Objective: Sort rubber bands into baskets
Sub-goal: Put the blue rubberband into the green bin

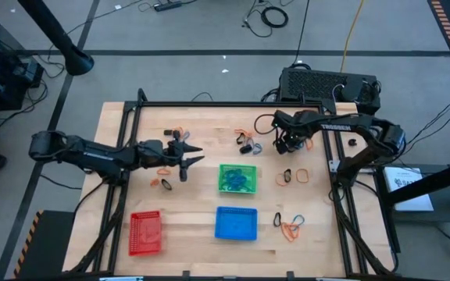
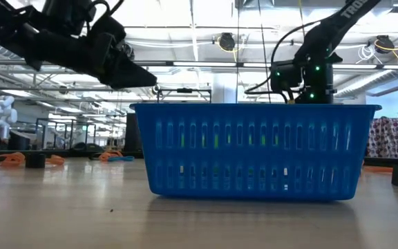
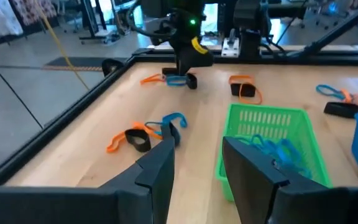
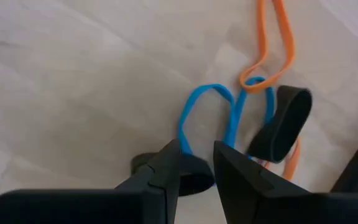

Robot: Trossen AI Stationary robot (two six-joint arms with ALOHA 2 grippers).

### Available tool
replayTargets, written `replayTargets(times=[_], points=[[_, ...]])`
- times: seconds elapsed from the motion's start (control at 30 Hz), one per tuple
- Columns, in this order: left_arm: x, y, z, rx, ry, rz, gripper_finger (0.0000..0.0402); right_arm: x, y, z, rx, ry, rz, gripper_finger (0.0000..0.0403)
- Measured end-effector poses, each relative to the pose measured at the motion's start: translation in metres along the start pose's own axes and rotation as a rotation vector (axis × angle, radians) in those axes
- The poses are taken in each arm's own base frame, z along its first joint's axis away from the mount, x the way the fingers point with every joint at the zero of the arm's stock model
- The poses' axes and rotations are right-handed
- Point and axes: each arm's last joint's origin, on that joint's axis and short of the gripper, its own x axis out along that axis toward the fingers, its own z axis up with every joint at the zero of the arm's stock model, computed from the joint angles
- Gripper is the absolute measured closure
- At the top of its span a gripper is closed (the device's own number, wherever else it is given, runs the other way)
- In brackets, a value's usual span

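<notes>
In the high view the green basket (image 1: 237, 178) holds several blue rubber bands; the blue basket (image 1: 236, 222) sits near it and the red basket (image 1: 145, 232) lies at the near left. My left gripper (image 1: 196, 154) hovers open, left of the green basket (image 3: 266, 134), touching nothing. My right gripper (image 1: 287, 146) is low over a cluster of bands at the far right. In its wrist view the fingers (image 4: 197, 165) stand slightly apart over a blue band (image 4: 207, 102), beside an orange band (image 4: 278, 43) and a black band (image 4: 281, 124). My right gripper comes down from above at the near end of the blue band's loop (image 4: 183, 140). Both strands run behind its fingertips. The band lies flat on the table. I cannot tell whether the fingers touch it.
Loose bands (image 1: 162, 176) lie near the left gripper, ahead of it (image 3: 145, 134), right of the green basket (image 1: 295, 176) and at the near right (image 1: 291, 226). A black box (image 1: 326, 86) stands at the far edge. Black frame rails (image 1: 123, 179) run along the table's sides.
</notes>
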Motion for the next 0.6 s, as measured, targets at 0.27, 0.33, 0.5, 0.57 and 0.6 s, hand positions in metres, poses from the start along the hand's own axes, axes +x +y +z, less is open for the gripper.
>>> replayTargets(times=[0.27, 0.33, 0.5, 0.57, 0.6], points=[[0.008, -0.001, -0.002, 0.005, -0.019, -0.002, 0.0258, 0.007, -0.013, 0.01, 0.042, 0.004, 0.027, 0.0314], [0.008, -0.001, -0.002, 0.005, -0.018, -0.002, 0.0258, 0.007, -0.016, 0.012, 0.056, 0.004, 0.051, 0.0314], [0.007, -0.001, -0.002, 0.005, -0.017, -0.002, 0.0258, 0.011, -0.024, 0.016, 0.082, 0.002, 0.056, 0.0314], [0.007, -0.001, -0.002, 0.005, -0.017, -0.002, 0.0258, 0.017, -0.027, 0.012, 0.074, 0.015, 0.065, 0.0314], [0.007, -0.001, -0.002, 0.005, -0.017, -0.002, 0.0258, 0.02, -0.028, 0.009, 0.072, 0.031, 0.074, 0.0314]])
